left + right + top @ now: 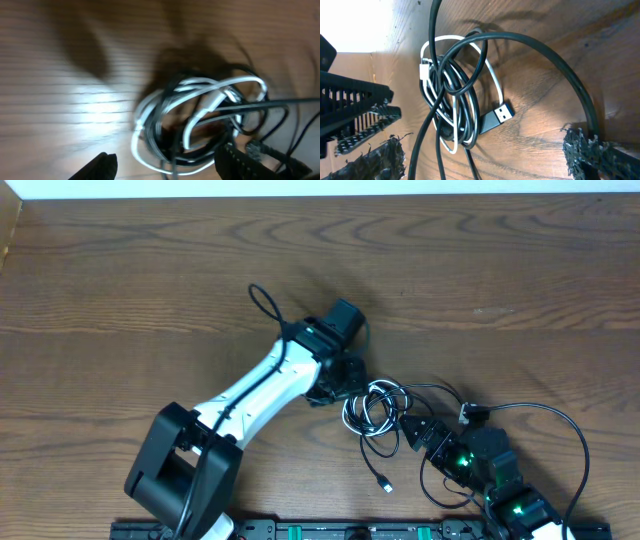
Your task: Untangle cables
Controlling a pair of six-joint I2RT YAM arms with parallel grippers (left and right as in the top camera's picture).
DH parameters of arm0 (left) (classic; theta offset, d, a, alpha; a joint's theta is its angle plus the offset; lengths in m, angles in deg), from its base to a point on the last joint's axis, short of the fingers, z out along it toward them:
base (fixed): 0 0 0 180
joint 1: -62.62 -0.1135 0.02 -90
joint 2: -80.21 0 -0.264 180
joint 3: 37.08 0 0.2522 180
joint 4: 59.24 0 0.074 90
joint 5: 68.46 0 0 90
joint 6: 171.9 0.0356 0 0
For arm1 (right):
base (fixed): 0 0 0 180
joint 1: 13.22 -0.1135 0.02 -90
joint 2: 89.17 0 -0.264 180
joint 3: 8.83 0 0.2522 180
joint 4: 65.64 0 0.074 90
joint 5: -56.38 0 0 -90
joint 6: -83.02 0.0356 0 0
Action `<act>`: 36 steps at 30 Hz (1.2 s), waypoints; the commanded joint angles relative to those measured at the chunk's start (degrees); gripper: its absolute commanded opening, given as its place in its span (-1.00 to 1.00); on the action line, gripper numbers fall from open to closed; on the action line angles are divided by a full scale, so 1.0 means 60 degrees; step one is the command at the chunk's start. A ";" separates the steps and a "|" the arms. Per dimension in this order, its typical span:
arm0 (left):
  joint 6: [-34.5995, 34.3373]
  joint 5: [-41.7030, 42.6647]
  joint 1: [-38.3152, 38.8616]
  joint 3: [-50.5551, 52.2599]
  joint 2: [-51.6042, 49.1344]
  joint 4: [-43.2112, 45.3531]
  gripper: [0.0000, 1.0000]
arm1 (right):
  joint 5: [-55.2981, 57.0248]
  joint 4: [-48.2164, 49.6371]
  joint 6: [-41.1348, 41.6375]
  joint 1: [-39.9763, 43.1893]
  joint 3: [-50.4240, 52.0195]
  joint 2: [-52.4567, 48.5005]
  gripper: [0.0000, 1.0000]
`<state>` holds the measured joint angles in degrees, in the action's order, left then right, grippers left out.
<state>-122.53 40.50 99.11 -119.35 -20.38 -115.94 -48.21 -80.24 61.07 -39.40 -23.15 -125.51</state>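
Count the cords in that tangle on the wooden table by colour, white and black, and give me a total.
Thin white cord: 1
Thin black cords: at least 2; the knot hides the exact number
Total: at least 3

- Brown wooden table fills the overhead view, its grain running side to side.
- A pale strip runs along 12 o'clock.
- Bright glare on the wood.

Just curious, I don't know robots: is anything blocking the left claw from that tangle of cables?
Nothing visible does. The open left claw is right at the cables, which lie on the wooden table.
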 commanded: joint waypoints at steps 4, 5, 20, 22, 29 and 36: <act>-0.0346 -0.0710 0.0991 0.0208 -0.0062 0.0710 0.32 | -0.0098 -0.0036 0.0226 -0.0084 0.0040 -0.0007 0.99; -0.0350 -0.1107 0.1118 0.0208 -0.0062 0.0776 0.32 | -0.0098 -0.0036 0.0226 -0.0084 0.0040 -0.0007 0.97; -0.1096 -0.1599 0.1290 0.0328 -0.0809 0.0816 0.32 | -0.0098 -0.0036 0.0226 -0.0084 0.0040 -0.0007 0.99; -0.1231 -0.1599 0.1290 0.0328 -0.1082 0.0867 0.32 | -0.0098 -0.0036 0.0226 -0.0084 0.0040 -0.0007 0.98; -0.1614 -0.1592 0.1290 0.0328 -0.1971 0.1257 -0.18 | -0.0095 -0.0040 0.0226 -0.0084 0.0040 -0.0007 0.98; -0.1603 -0.1559 0.1279 0.0324 -0.2193 0.1279 -0.85 | -0.0095 -0.0036 0.0226 -0.0084 0.0040 -0.0007 0.98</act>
<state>-131.44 32.98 106.93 -118.87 -30.00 -107.48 -48.84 -80.26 61.90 -39.40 -23.15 -125.51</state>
